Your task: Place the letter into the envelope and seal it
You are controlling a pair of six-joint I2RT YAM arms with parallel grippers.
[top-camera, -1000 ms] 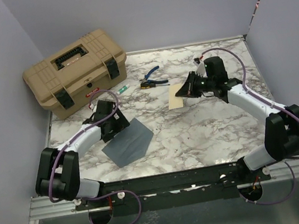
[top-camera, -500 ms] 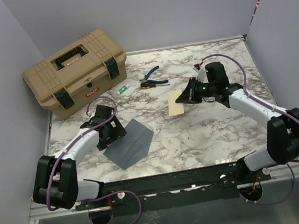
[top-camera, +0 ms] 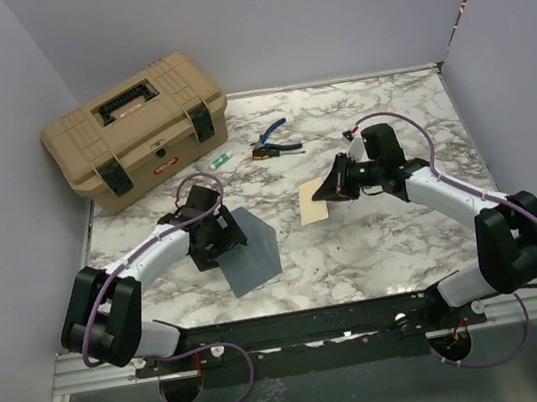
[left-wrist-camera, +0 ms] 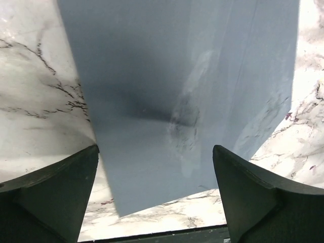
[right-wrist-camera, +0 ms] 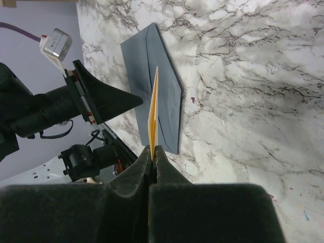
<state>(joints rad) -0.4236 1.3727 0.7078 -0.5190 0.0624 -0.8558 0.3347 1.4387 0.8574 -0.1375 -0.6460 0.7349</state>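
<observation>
Clamping the letter (top-camera: 313, 201) edge-on in our right jaws for insertion, we poised left jaws apart over the envelope (top-camera: 249, 254).

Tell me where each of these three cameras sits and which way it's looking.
Top external: high behind the bases, looking down on the marble table; the whole robot shows, left gripper and right gripper included.
Left wrist: behind the left gripper, facing down at the envelope between its open fingers.
Right wrist: behind the right gripper, shut on the edge-on letter, facing the left gripper.
Shared: all three see the envelope.
</observation>
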